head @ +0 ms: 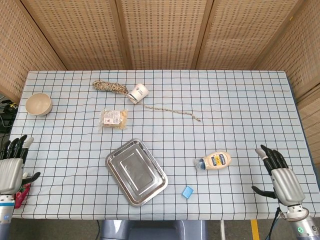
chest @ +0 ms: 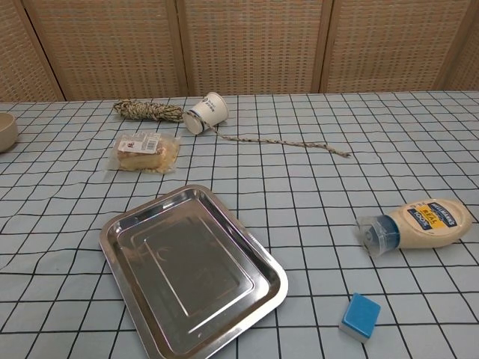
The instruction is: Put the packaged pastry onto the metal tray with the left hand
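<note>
The packaged pastry (head: pixel 114 119) (chest: pixel 142 152), a clear wrapper with a yellow cake inside, lies flat on the checked cloth left of centre. Just in front of it sits the metal tray (head: pixel 136 171) (chest: pixel 191 268), turned at an angle, with nothing in it. My left hand (head: pixel 12 166) hovers at the table's near left edge, fingers apart and holding nothing, well away from the pastry. Over at the near right edge, my right hand (head: pixel 281 177) is likewise spread and holds nothing. Neither hand shows in the chest view.
A coil of rope (head: pixel 109 87) and a tipped paper cup (head: pixel 138 92) lie behind the pastry, the rope's tail (head: pixel 175 110) trailing right. A beige bowl (head: pixel 38 104) stands far left. A mayonnaise bottle (head: pixel 214 160) and a blue block (head: pixel 187 192) lie right of the tray.
</note>
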